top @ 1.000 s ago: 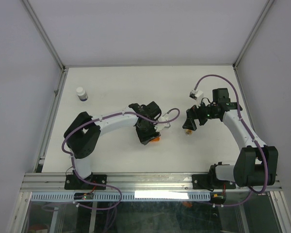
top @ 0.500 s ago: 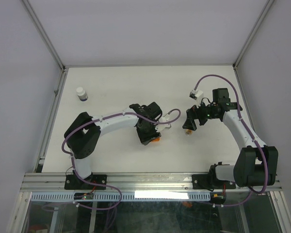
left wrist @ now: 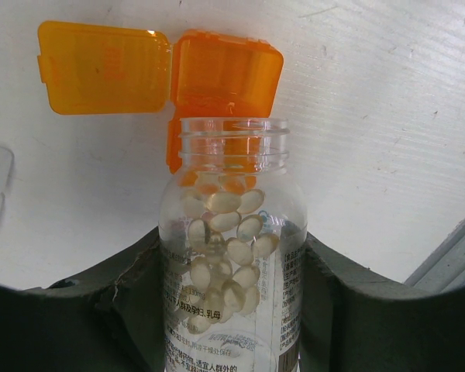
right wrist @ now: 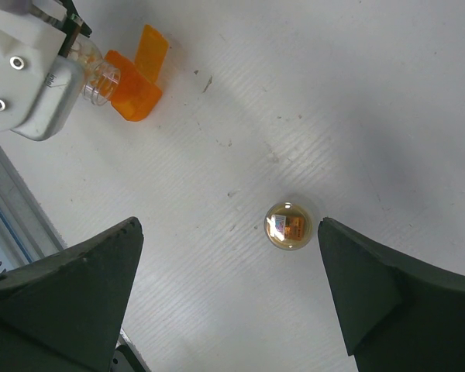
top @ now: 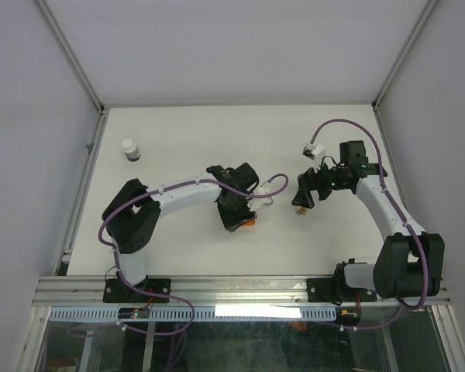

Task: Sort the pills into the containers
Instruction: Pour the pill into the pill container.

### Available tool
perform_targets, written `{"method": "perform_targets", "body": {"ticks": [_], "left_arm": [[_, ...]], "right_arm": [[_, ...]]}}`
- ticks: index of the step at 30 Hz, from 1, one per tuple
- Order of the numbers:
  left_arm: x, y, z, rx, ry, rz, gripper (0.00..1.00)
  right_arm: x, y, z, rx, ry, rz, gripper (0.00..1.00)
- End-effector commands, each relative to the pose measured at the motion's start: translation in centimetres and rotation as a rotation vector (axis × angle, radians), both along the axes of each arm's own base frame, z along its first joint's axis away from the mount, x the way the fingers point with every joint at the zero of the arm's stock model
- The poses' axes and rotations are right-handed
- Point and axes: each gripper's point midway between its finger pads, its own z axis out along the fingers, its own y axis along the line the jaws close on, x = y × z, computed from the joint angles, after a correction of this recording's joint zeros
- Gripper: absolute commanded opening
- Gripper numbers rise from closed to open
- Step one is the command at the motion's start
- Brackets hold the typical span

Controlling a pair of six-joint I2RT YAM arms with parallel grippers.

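The left gripper [left wrist: 232,291] clamps a clear plastic vial [left wrist: 232,151], mouth toward an open translucent orange cup [left wrist: 226,74]; the pale oval pills [left wrist: 229,232] sit inside the vial. The right gripper [right wrist: 229,252] hovers wide open over a round amber cap [right wrist: 288,225]. Sorting looks barely begun.

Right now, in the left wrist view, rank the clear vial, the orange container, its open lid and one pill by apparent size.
1. clear vial: largest, though it is nearest the camera.
2. orange container and open lid: these look alike, so no ranking between them.
3. pill inside the vial: smallest.
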Motion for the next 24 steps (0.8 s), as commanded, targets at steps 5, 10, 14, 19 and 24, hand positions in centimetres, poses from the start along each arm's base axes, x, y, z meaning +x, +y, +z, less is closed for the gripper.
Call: {"method": "perform_targets", "body": {"ticks": [5, 10, 14, 19, 24], "left_arm": [[0.4, -1.2, 2.2, -0.088, -0.058, -0.007, 0.00], [0.3, -1.8, 2.8, -0.097, -0.055, -0.015, 0.00], [0.8, -1.0, 2.1, -0.066, -0.032, 0.012, 0.00], [0.7, -1.5, 2.9, -0.064, -0.043, 0.006, 0.00], [1.1, 0.1, 1.7, -0.045, -0.040, 0.027, 0.00]], "right_arm": [[1.2, 0.1, 2.7, 0.023, -0.096, 0.009, 0.99], [1.2, 0.1, 2.6, 0.022, -0.096, 0.008, 0.99], [1.1, 0.1, 2.7, 0.023, -0.097, 0.010, 0.99], [1.1, 0.0, 2.5, 0.019, -0.091, 0.006, 0.99], [1.1, 0.1, 2.6, 0.021, -0.091, 0.009, 0.99]]}}
